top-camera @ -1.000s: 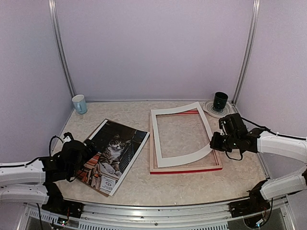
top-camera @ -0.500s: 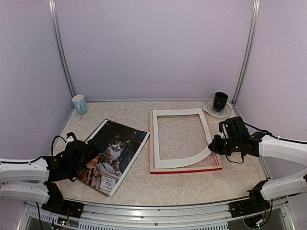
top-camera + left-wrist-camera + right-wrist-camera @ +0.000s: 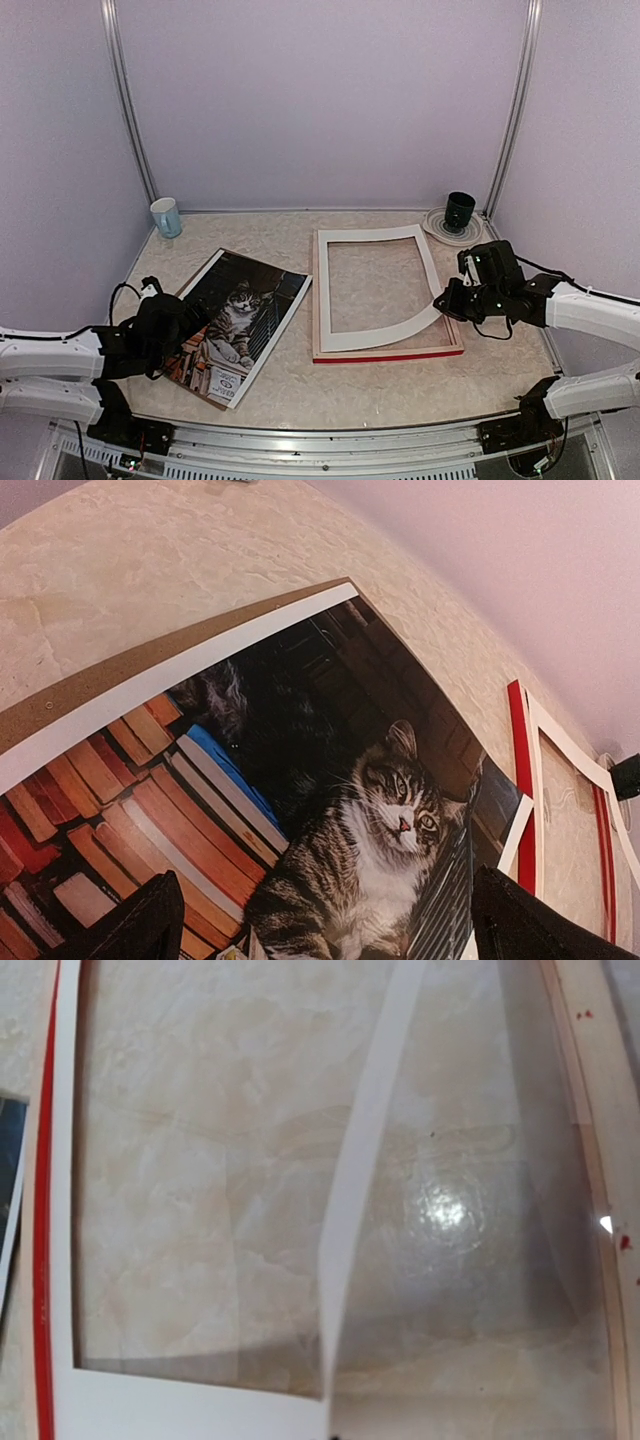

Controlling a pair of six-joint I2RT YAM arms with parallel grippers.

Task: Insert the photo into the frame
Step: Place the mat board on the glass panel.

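White mat (image 3: 372, 338), pinched by our right gripper (image 3: 443, 303), now lies flatter in the frame (image 3: 385, 356), ready for the photo (image 3: 240, 310) beneath our open left gripper (image 3: 190, 322).

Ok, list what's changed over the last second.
The right gripper, pinching the white mat at its near right corner, shifted it: the raised far edge came down flat onto the frame, the pinched corner still curled up. The left gripper stayed open over the photo; photo and frame unmoved.
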